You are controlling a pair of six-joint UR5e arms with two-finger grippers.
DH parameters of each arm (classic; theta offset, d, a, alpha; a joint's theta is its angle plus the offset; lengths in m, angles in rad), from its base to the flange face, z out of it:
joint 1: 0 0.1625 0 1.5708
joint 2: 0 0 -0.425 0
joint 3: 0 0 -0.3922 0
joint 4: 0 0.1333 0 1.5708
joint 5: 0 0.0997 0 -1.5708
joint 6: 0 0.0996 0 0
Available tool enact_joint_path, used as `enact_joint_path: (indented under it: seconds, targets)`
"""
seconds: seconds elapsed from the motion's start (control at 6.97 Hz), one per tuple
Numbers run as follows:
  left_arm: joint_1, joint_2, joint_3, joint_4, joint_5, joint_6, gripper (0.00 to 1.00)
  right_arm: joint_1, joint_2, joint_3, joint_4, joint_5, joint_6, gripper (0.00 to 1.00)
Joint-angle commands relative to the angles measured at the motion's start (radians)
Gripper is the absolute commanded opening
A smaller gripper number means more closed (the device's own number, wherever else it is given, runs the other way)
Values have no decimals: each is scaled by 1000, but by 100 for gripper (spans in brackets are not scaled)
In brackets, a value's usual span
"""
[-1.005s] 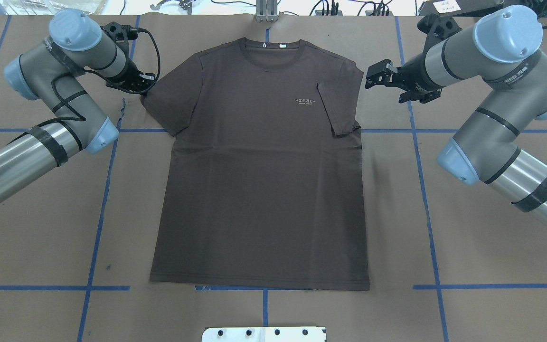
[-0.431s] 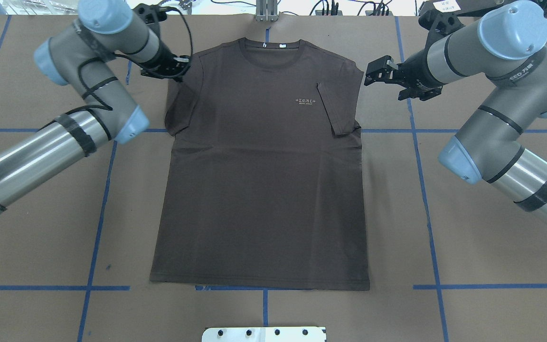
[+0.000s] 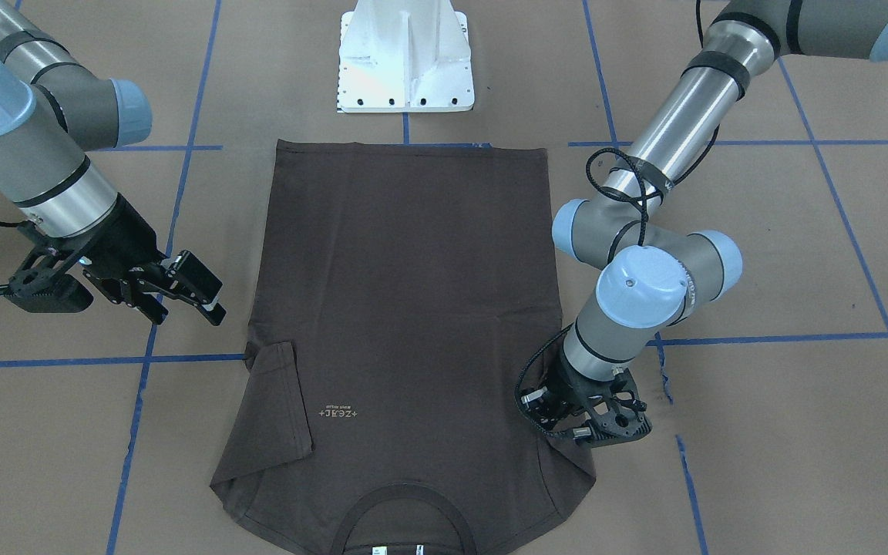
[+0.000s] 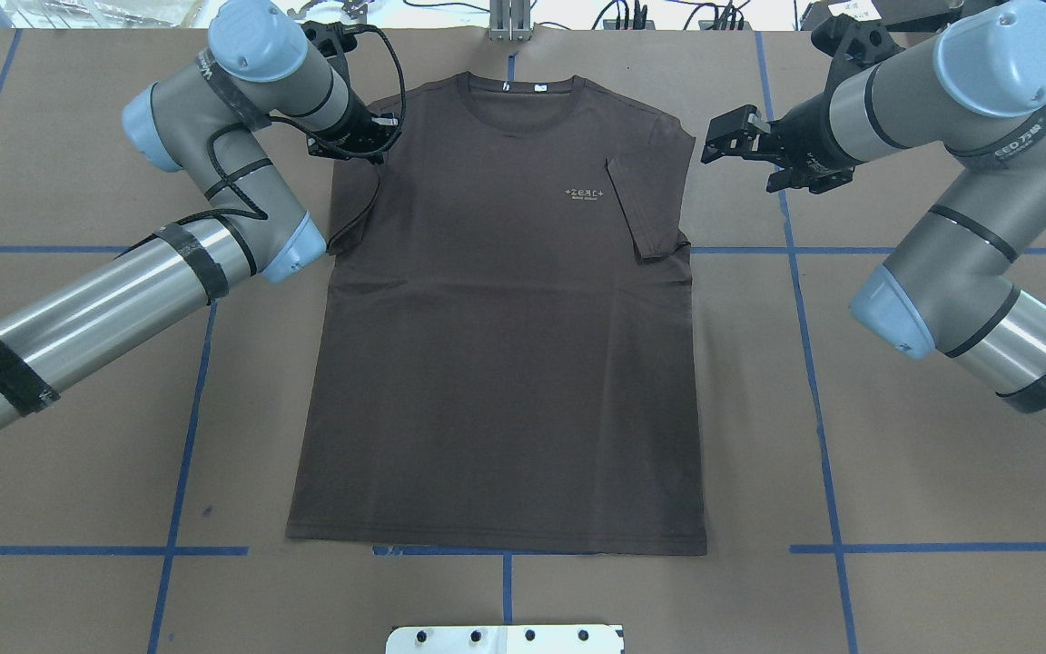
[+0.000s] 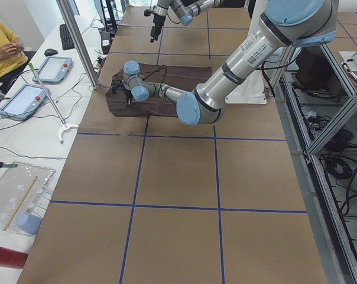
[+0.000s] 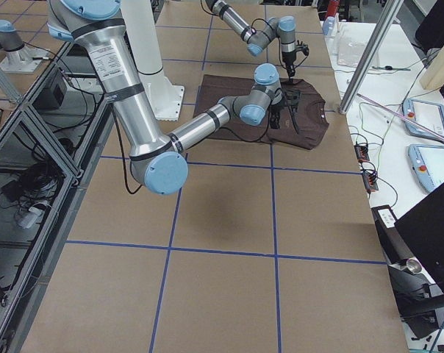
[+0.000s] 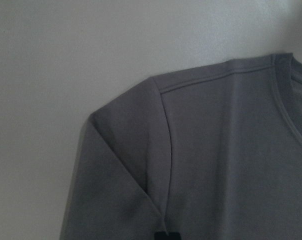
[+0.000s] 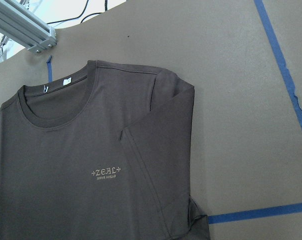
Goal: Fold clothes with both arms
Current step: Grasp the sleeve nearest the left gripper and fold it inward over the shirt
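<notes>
The dark brown T-shirt [image 4: 505, 345] lies flat on the brown table, collar at the far edge, pale logo [image 4: 585, 193] on the chest. Its sleeve on the right-arm side [image 4: 646, 200] is folded in over the chest. My left gripper [image 4: 376, 138] is low over the other shoulder, shut on that sleeve [image 4: 350, 204], which is drawn in over the body; the left wrist view shows the fold [image 7: 121, 165]. In the front view the left gripper [image 3: 560, 424] sits on the shirt's edge. My right gripper [image 4: 721, 141] hovers open just outside the folded sleeve, clear of the cloth [image 3: 405, 270].
The white pedestal base [image 3: 405, 62] stands at the near edge by the hem. Blue tape lines [image 4: 187, 427] cross the table. An aluminium post [image 4: 509, 23] stands beyond the collar. A person [image 5: 4, 47] sits at a side desk with tablets [image 5: 51, 68].
My left gripper has travelled right and towards the collar, carrying the outstretched sleeve in over the shirt. The right gripper has barely shifted.
</notes>
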Motion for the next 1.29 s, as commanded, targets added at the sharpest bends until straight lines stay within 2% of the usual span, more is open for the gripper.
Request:
enact_joint_path:
  seconds: [0.0, 0.29, 0.43, 0.57, 0.72, 0.86, 1.0, 1.15]
  targets:
    - [3, -48, 55, -21, 16, -6, 0, -2, -8, 2, 0, 1, 1, 100]
    - [42, -42, 52, -28, 33, -36, 0, -4, -6, -7, -2, -4, 1, 100]
    - [52, -37, 47, -27, 51, -39, 63, -5, -6, -7, -9, -7, 6, 100]
    - [52, -2, -20, -21, 50, -43, 72, -31, 9, -6, -41, -30, 10, 100]
    - [55, 48, -107, -14, 47, -102, 72, -75, 21, 5, -78, -95, 77, 100]
    - [59, 82, -178, -7, 44, -146, 72, -129, 23, 29, -80, -123, 177, 100]
    - [85, 139, -271, -5, 45, -195, 72, -204, 5, 106, -116, -154, 272, 100]
    - [93, 195, -357, -5, 47, -216, 72, -337, 1, 188, -253, -262, 359, 100]
